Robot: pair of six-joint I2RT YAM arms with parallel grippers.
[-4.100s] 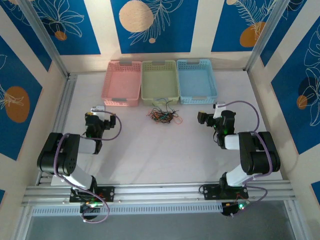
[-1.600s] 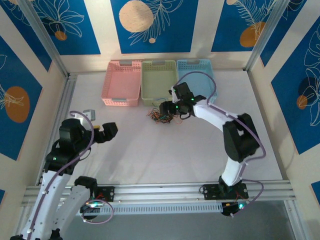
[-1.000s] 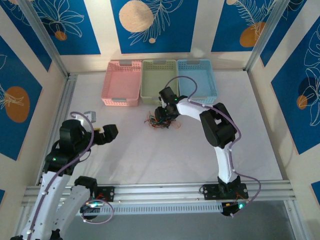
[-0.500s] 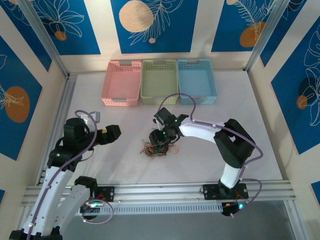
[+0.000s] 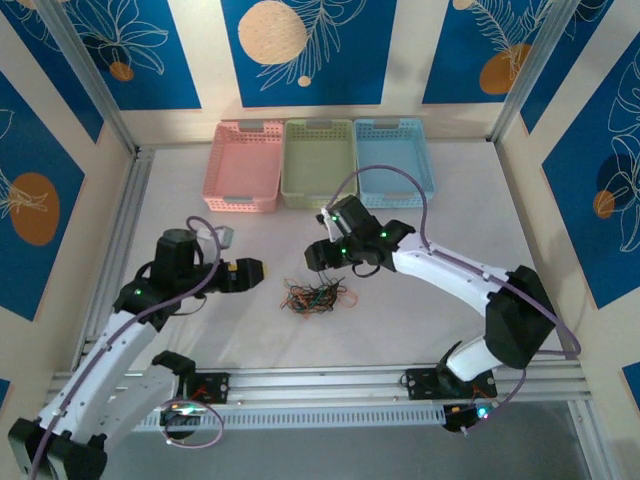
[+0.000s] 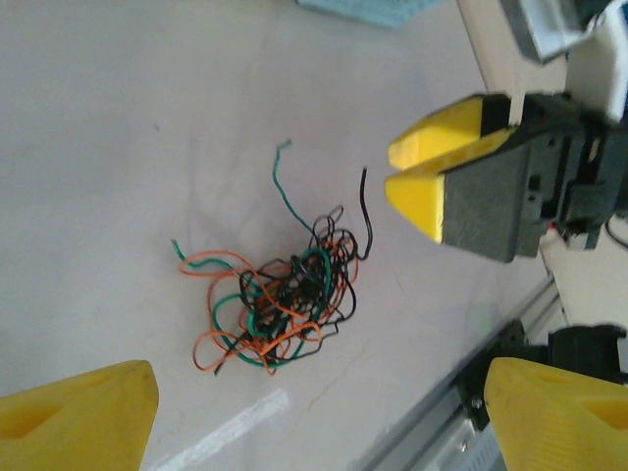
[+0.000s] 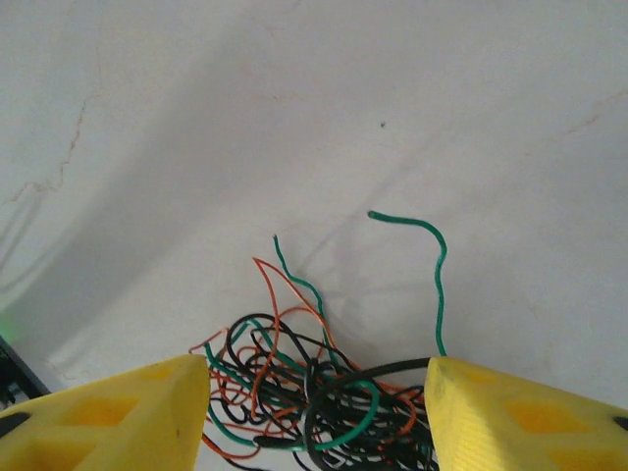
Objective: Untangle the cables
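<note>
Dragged nearer us, the cable tangle (image 5: 317,297) now lies released beneath our open right hand (image 5: 316,257), and we judge our left hand (image 5: 254,272), open too, should pinch one loose end.

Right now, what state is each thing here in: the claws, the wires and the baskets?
cable bundle: tangled, lying loose, not gripped.
left gripper: open, empty, apart from the bundle.
right gripper: open, empty, close to the bundle.
pink basket: empty.
green basket: empty.
blue basket: empty.
</note>
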